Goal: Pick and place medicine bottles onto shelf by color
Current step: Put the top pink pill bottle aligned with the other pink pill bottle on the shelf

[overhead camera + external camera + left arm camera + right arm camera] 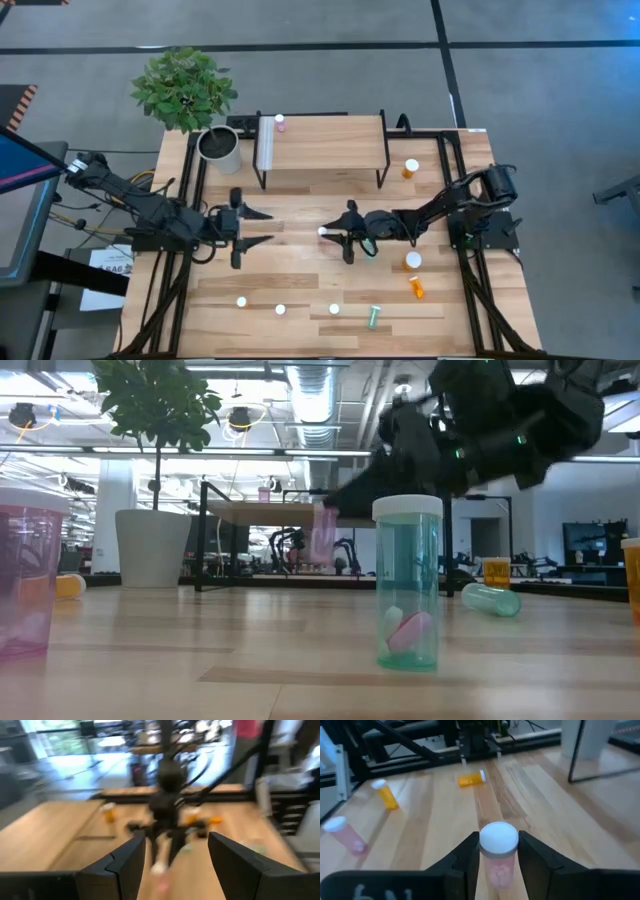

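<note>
We see a light-wood table (300, 290) carrying the shelf (325, 140) at twelve o'clock, a pink vial (280, 123) on it, a plant pot (220, 148) at eleven, and loose vials along six and three o'clock.

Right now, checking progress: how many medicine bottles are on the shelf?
1: a pink bottle at the shelf's back-left corner, beside the white strip. The right gripper holds another pink bottle, not yet shelved.

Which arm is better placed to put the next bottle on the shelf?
Right. Its gripper already clamps a pink bottle near the shelf. The left gripper is open and empty.
</note>
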Robot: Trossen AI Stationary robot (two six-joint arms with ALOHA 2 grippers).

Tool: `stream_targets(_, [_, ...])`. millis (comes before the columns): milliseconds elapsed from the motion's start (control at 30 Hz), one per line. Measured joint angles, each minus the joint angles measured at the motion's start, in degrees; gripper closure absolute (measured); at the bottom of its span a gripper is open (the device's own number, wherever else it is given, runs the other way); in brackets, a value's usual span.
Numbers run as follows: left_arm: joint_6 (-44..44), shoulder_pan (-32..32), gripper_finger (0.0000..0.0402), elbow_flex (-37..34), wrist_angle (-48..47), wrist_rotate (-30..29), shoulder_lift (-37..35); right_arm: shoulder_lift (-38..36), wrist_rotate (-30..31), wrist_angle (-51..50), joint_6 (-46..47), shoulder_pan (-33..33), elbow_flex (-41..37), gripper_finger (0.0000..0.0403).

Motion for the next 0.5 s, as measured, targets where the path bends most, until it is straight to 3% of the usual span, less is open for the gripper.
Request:
stream_targets(100, [-0.6, -0.5, 0.0196, -4.0, 1.1, -4.6, -2.7, -3.2, -0.3, -7.0, -3.3, -1.0, 4.3, 0.0268])
stream_targets(233, [0.5, -0.1, 0.0196, -11.0, 8.1, -4.5, -8.5, -6.9, -0.3, -17.7, -7.6, -2.8, 11.1, 0.0266])
stream_targets(367, [1.4, 1.0, 0.0196, -17.0, 13.1, 0.0, -16.2, -8.9, -1.5, -24.9, -11.6, -5.8, 16.9, 0.0264])
stream_targets(500, [3.0, 2.3, 0.0196, -21.9, 16.0, 7.2, -23.0, -8.8, -7.1, -26.2, -12.6, -10.5, 21.7, 0.0267])
